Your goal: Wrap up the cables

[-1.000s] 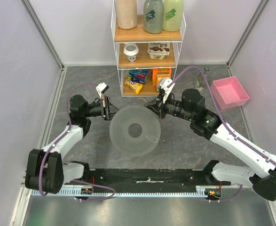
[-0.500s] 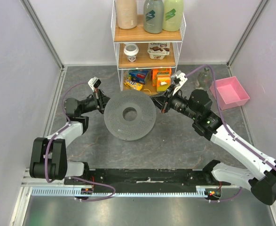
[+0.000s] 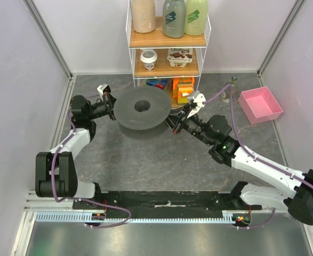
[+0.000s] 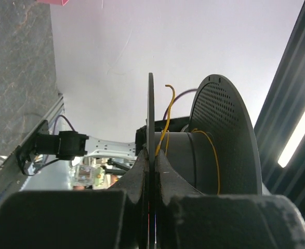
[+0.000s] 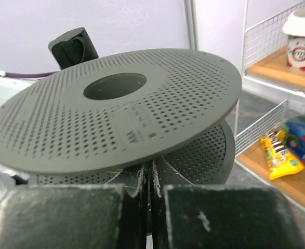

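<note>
Yellow wire (image 4: 164, 129): hair-fine, lying on the hub of the dark grey spool (image 3: 156, 113) between its two perforated flanges. One strand loops round the hub; a loose end rises past the thinner flange's edge and curls free. The wire is not discernible in the top view.

Spool: held off the counter (image 3: 161, 160), roughly level, with its shadow on the surface below. It hangs between the two arms at the far middle of the cell.

Left pincer (image 3: 112, 108): clamped on the rim of one flange, the thin disc edge pinched between its fingers (image 4: 136, 179).

Right pincer (image 3: 174, 124): fingers (image 5: 140, 179) drawn together on the near edge of the lower flange, on the opposite side of the spool.

Surroundings: a wire shelf rack (image 3: 128, 53) stands just behind the spool. From above, the spool's far edge overlaps the rack's bottom shelf, where snack packs (image 3: 183, 88) lie. A cup (image 3: 148, 57) and bottles (image 3: 173, 18) sit on higher shelves. A pink tray (image 3: 260, 104) lies well apart, far right.
</note>
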Robot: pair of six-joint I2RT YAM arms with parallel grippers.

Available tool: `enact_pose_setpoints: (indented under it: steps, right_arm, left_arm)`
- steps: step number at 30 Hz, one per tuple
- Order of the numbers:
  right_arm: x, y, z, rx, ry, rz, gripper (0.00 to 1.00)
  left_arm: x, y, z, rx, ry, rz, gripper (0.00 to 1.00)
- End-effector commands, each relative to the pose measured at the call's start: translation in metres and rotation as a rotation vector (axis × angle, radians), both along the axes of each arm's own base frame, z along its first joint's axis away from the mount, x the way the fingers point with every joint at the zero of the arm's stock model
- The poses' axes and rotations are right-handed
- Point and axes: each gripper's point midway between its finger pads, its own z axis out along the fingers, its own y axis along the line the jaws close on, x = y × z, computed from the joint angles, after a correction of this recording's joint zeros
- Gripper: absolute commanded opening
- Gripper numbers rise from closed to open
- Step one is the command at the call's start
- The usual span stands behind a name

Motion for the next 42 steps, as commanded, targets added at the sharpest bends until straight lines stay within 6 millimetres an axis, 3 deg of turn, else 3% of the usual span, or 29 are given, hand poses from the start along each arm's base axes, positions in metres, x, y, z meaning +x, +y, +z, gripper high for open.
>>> enact_pose_setpoints:
  steps: [1, 6, 12, 17, 23, 31, 37, 42]
  right_arm:
    - [0.000, 0.000, 0.037, 0.014, -0.261, -0.108, 0.00]
    - [-0.010, 0.006, 0.037, -0.102, -0.487, -0.156, 0.00]
    - [-0.023, 0.018, 0.020, -0.307, -0.771, -0.132, 0.00]
    - [-0.031, 0.025, -0.011, -0.519, -0.982, -0.039, 0.00]
    - [-0.029, 0.023, -0.051, -0.733, -1.112, 0.027, 0.00]
    - [-0.032, 0.014, -0.093, -0.834, -1.116, 0.083, 0.00]
    - [-0.034, 0.005, -0.140, -0.916, -1.128, 0.116, 0.00]
    - [-0.022, 0.004, -0.174, -0.998, -1.135, 0.101, 0.00]
  left_arm:
    - [0.023, 0.010, -0.002, -0.022, 0.216, 0.065, 0.02]
    - [0.027, 0.011, -0.010, -0.018, 0.307, 0.078, 0.02]
    - [0.031, 0.012, -0.017, 0.001, 0.346, 0.092, 0.02]
    - [0.035, 0.013, -0.021, 0.021, 0.394, 0.120, 0.02]
    - [0.038, 0.014, -0.028, 0.089, 0.274, 0.172, 0.02]
    - [0.036, 0.010, -0.071, 0.185, 0.190, 0.144, 0.01]
    - [0.039, 0.010, -0.100, 0.166, 0.164, 0.153, 0.02]
    - [0.047, 0.009, -0.124, 0.163, 0.135, 0.145, 0.02]
